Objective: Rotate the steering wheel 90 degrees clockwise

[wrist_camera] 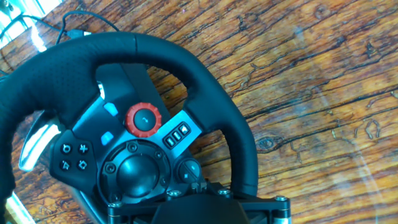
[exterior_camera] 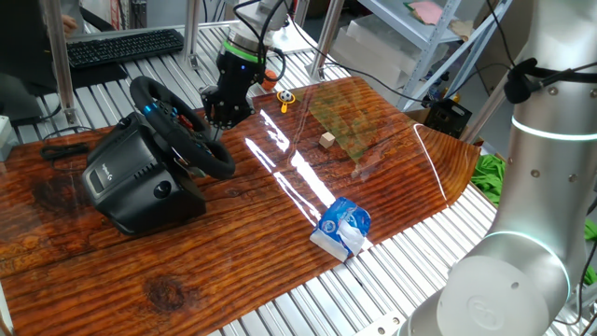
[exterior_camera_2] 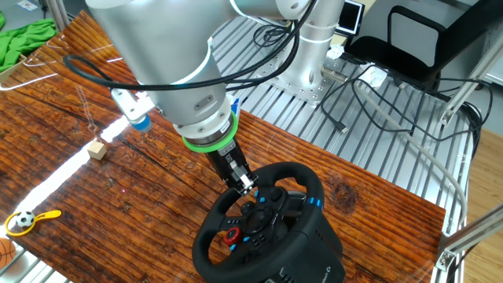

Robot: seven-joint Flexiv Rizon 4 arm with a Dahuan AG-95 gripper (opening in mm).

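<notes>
The black steering wheel [exterior_camera: 216,161] stands tilted on its bulky black base [exterior_camera: 131,187] at the left of the wooden table. It also shows in the other fixed view [exterior_camera_2: 206,242] and fills the hand view [wrist_camera: 217,106], where a red dial and small buttons sit on the hub. My gripper [exterior_camera: 217,124] reaches down inside the rim, with its fingers together. In the other fixed view my gripper [exterior_camera_2: 245,185] has its tips at the upper left of the rim, by the hub. In the hand view my gripper [wrist_camera: 199,185] looks shut, just above the hub's buttons. Nothing shows between the fingers.
A black keyboard [exterior_camera: 126,47] lies at the back left. A small wooden block [exterior_camera: 326,140], a blue-white packet [exterior_camera: 343,227] and a small ball toy with a yellow handle [exterior_camera: 284,97] lie on the table to the right. A green cloth [exterior_camera: 490,173] hangs past the right edge.
</notes>
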